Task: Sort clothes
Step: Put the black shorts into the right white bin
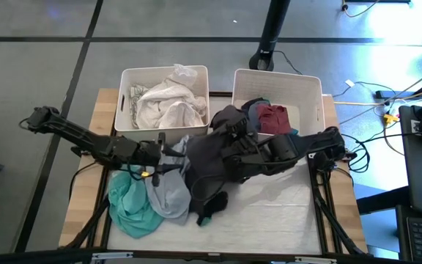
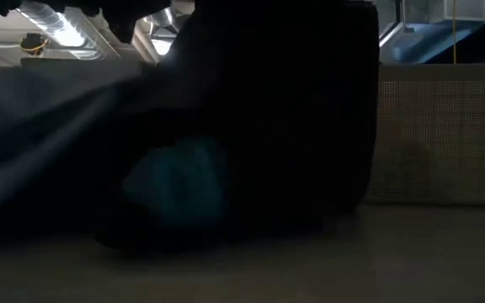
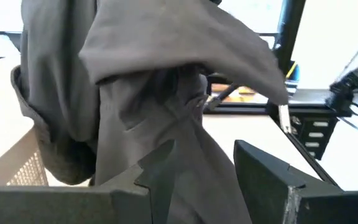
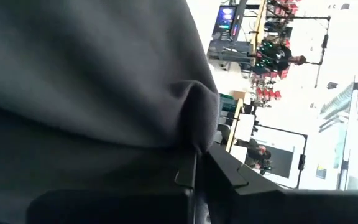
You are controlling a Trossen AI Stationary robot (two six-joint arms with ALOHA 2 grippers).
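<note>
- Dark charcoal fabric, a large soft garment (image 1: 207, 158), hangs lifted near the table's middle, just in front of the two white rectangular plastic bins; I judge it is raised so it can clear the rim of the right bin (image 1: 313, 82), which already holds dark red and black clothes (image 1: 273, 117); the left bin (image 1: 127, 81) holds white ones (image 1: 165, 103).
- The right gripper (image 4: 197, 171) has its fingers pressed together on a fold of that garment, carrying its weight.
- The left gripper (image 3: 204, 180) stands with fingers apart, cloth draped between them; whether it truly grips is hard to say.
- Teal-green cloth (image 1: 129, 205) and a pale grey-blue piece (image 1: 168, 194) lie unsorted on the wooden table (image 1: 79, 213).
</note>
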